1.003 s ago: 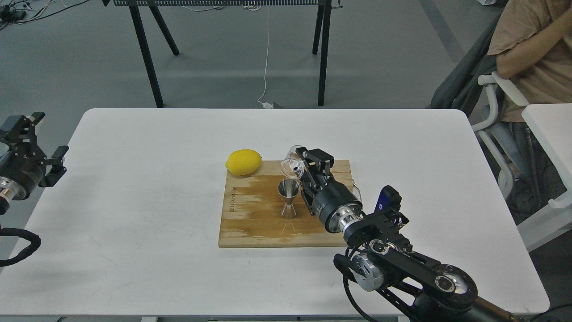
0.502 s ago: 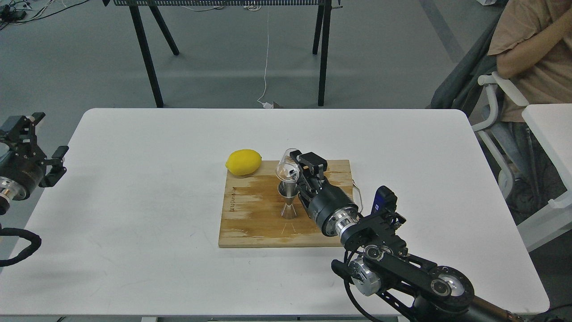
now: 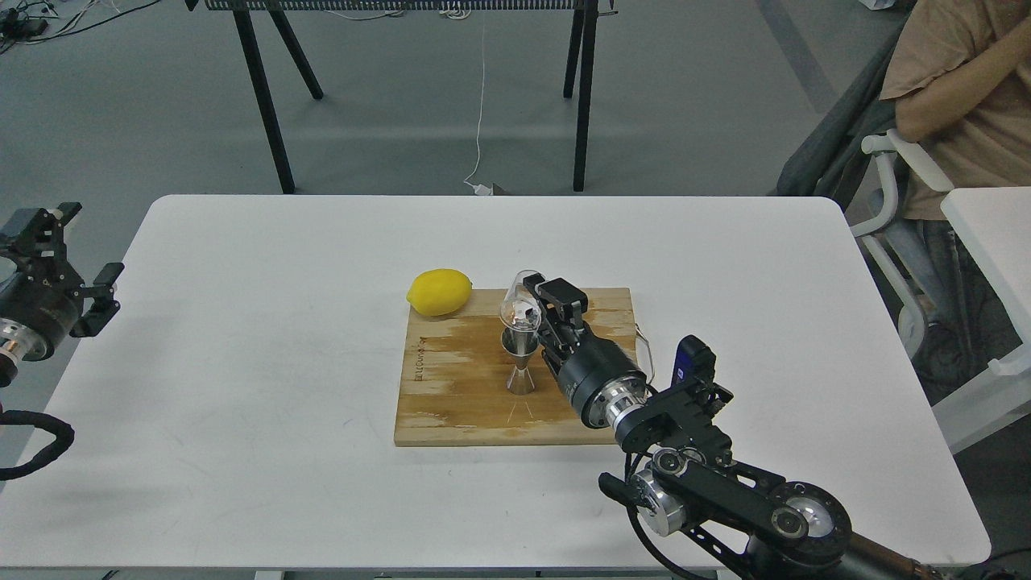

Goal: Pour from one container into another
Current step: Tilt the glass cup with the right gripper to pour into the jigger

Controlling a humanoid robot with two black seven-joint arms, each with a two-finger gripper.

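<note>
The small clear glass cup is tipped steeply over, mouth down, right above the top cone of the steel jigger. My right gripper is shut on the cup from the right side. The jigger stands upright on the wooden board, its upper rim partly covered by the cup. My left gripper hovers off the table's left edge, fingers apart and holding nothing.
A yellow lemon rests at the board's far left corner. The white table lies around the board. A seated person and a white chair are at the far right; black trestle legs stand beyond the table.
The right gripper has rolled the cup further over and shifted it slightly left and down, staying just above the jigger's mouth. The left arm stayed still.
</note>
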